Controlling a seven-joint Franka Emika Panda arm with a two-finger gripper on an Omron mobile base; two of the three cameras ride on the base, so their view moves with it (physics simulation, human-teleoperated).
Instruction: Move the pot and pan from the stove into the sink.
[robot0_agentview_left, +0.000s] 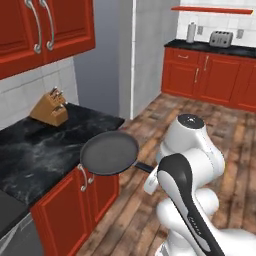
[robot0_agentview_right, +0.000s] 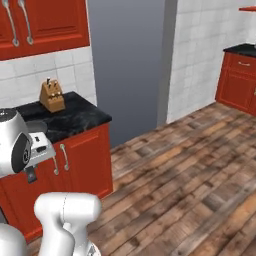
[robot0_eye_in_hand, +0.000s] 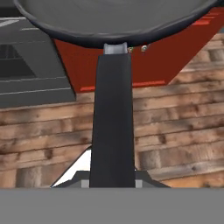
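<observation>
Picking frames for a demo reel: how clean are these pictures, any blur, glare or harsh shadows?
Left base view: flat, even light, soft overall; the pan reads as a matte disc with no glare. Right base view: equally soft, knife block details smeared. Hand view: the pan's handle is close and slightly fuzzy at its edges; no hard shadows on the wood floor.

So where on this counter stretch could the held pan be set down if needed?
The black marbled counter is bare between the knife block near the wall and its front edge, right under the pan held by the gripper. Only the knife block's corner is occupied.
</observation>
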